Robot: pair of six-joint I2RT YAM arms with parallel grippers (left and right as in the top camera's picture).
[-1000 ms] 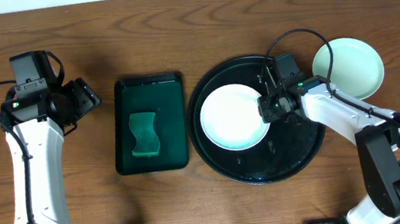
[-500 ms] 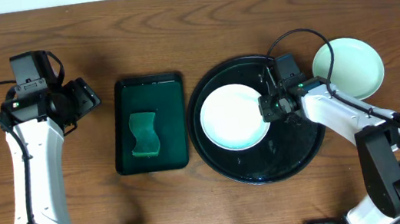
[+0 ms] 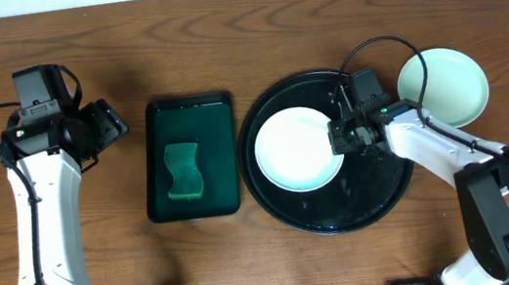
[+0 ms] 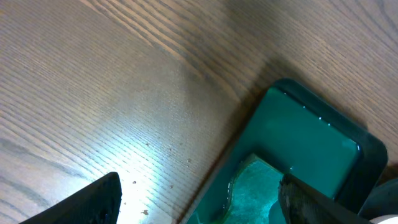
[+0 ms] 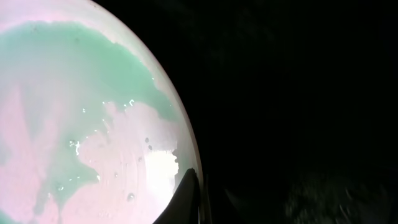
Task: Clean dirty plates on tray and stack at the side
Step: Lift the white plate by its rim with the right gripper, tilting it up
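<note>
One mint plate (image 3: 442, 86) parked beside black tray (image 3: 370, 196); smeared white plate (image 3: 297, 149) left on it, rim pinched in right pincer (image 3: 341, 138); left pincer (image 3: 116, 121) wide.

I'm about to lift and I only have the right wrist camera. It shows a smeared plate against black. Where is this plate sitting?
Observer: The white plate lies on the black tray, a little left of the tray's centre. The right hand is at the plate's right rim.
Operator: Any other plates around?
Observer: One mint plate sits off the tray, on the table by the tray's upper right edge.
Operator: Where's the sponge, and is the left arm near it?
Observer: The sponge lies in the green tray, left of the black tray. The left hand is open over the table, left of that green tray, and holds nothing.
</note>
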